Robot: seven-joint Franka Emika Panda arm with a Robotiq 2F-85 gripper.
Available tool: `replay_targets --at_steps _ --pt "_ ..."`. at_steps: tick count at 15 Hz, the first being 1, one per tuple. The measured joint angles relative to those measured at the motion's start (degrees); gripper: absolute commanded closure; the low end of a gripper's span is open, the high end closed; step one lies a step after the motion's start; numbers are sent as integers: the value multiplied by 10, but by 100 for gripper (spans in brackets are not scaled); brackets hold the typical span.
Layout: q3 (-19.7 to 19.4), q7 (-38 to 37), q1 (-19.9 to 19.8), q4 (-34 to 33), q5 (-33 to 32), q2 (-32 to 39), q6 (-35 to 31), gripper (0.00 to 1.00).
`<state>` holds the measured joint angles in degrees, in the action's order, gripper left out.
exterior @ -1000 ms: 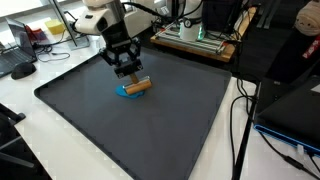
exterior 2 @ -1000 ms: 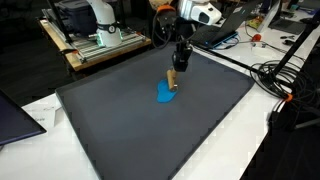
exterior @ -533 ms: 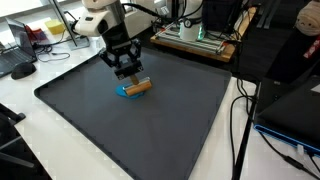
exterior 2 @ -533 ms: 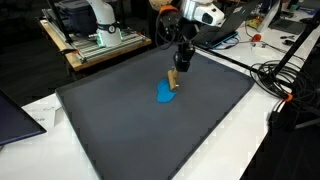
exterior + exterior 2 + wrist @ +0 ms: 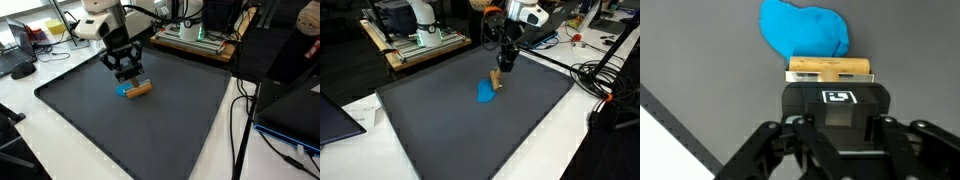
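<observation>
A small wooden roller (image 5: 829,68) sits at the tips of my gripper (image 5: 836,105), whose jaws are shut on it. A black part with a white square marker (image 5: 841,97) hides the contact itself. Just beyond the roller lies a flat blue thing (image 5: 805,30) on the dark mat. In both exterior views the tilted gripper (image 5: 127,72) (image 5: 504,66) holds the roller (image 5: 141,88) (image 5: 496,80) beside and slightly over the blue thing (image 5: 124,91) (image 5: 485,94), near the mat's middle.
The large dark mat (image 5: 150,130) (image 5: 450,130) covers a white table. A metal-framed machine (image 5: 420,35) stands behind it, and cables (image 5: 600,80) trail along one side. A laptop corner (image 5: 335,115) lies by the mat's near edge. Black gear (image 5: 285,90) sits beside the mat.
The gripper has shifted sideways, and the wooden roller has moved slightly with it, away from the blue thing.
</observation>
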<state>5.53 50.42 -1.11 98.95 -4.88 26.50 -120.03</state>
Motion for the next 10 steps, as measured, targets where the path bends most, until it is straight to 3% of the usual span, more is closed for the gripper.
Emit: replay_targets --at_steps 10 --pt "23 5 6 -34 2 28 -20 77"
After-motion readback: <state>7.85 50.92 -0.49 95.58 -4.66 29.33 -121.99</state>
